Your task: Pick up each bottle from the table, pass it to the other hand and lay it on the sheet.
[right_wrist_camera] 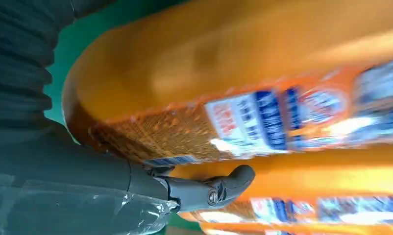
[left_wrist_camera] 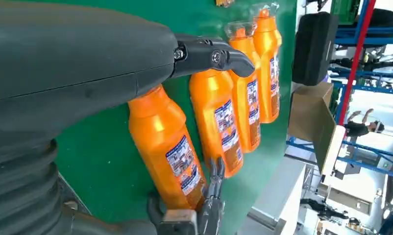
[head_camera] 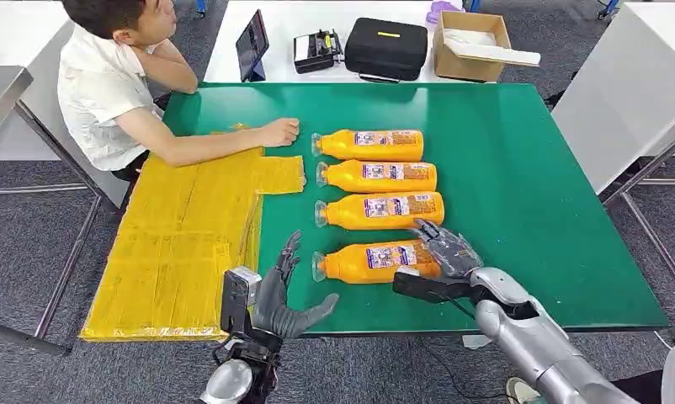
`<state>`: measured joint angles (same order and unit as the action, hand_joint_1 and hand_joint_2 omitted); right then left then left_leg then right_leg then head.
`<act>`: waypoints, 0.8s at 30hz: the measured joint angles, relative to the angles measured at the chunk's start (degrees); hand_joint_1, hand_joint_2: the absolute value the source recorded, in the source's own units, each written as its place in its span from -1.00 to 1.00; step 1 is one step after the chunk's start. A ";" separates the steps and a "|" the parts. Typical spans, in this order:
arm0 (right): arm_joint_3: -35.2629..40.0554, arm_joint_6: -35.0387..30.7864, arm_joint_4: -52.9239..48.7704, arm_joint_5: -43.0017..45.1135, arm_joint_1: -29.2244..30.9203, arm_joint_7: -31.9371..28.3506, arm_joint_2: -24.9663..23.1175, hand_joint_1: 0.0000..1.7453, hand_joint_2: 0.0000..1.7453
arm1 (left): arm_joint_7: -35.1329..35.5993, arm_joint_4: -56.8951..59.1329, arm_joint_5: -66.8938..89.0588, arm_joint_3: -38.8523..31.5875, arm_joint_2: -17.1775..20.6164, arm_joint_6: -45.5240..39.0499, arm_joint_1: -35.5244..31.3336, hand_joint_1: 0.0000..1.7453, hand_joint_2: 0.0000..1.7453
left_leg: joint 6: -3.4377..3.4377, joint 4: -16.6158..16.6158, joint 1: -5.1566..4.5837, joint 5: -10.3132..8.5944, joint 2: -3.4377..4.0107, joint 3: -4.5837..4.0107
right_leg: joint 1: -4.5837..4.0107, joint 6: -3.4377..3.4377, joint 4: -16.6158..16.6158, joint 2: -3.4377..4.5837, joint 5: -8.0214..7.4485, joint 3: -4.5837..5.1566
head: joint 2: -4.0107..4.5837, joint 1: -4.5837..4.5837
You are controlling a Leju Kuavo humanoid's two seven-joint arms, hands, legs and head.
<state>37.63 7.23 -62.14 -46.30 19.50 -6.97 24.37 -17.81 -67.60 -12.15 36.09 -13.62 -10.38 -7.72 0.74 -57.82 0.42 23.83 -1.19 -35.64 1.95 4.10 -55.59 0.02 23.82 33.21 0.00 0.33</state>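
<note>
Four orange plastic bottles with blue-and-white labels lie on their sides in a column on the green table [head_camera: 528,194], clear caps pointing toward the sheet: the farthest bottle [head_camera: 369,145], the second bottle [head_camera: 378,176], the third bottle [head_camera: 381,209] and the nearest bottle [head_camera: 374,262]. All four look full of orange liquid. At the far left a person in a white shirt [head_camera: 98,93] sits with one forearm across the table, that person's hand [head_camera: 279,132] resting at the far edge of the flat yellow sheet [head_camera: 183,244], which covers the table's left part and carries no bottle. The left hand [head_camera: 284,299] hovers over the near table edge between sheet and nearest bottle, fingers spread, holding nothing. The right hand [head_camera: 439,261] is at the base end of the nearest bottle, fingers over its top and thumb alongside; whether the grip is closed I cannot tell. Behind the table, on a white one, stand a black zipped case [head_camera: 385,48] and an open cardboard box [head_camera: 471,46] holding white packing.
</note>
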 measured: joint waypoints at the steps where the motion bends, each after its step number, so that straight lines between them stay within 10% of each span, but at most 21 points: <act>1: 0.37 0.35 0.31 0.46 0.41 0.13 0.39 -1.00 1.00 | -0.02 0.07 -0.04 0.15 -0.02 0.00 -0.05 -1.00 1.00 | 0.00 0.00 0.00 0.00 -0.01 0.00 | 0.00 0.00 0.00 -0.01 0.00 -0.01 | 0.00 0.00; 2: 0.73 0.35 0.53 0.70 0.80 0.24 0.66 0.56 1.00 | -0.04 0.11 -0.11 0.26 -0.02 0.00 -0.07 -1.00 1.00 | 0.00 0.00 0.00 0.00 0.00 0.00 | 0.00 0.00 0.00 0.00 0.00 -0.01 | 0.00 -0.02; 4: 1.77 1.70 0.98 1.62 1.45 0.33 1.35 1.00 1.00 | -0.09 0.19 -0.28 0.44 -0.02 0.02 -0.17 -1.00 1.00 | 0.00 0.00 0.00 0.00 0.00 0.00 | 0.00 0.00 0.00 0.00 0.00 -0.01 | 0.00 0.00; 24: 8.24 4.85 1.12 10.15 4.25 -1.12 5.86 1.00 1.00 | -0.55 1.14 0.07 1.25 -0.04 0.13 -0.99 -1.00 1.00 | 0.00 -0.01 0.00 0.00 0.02 0.04 | -0.01 0.00 0.00 0.01 0.00 -0.03 | 0.00 0.00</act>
<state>45.88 12.09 -61.02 -36.15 23.75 -8.09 30.23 -18.36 -66.47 -12.09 37.33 -13.66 -10.25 -8.71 0.74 -57.83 0.42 23.84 -1.17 -35.61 1.94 4.10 -55.59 0.03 23.82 33.18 0.00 0.33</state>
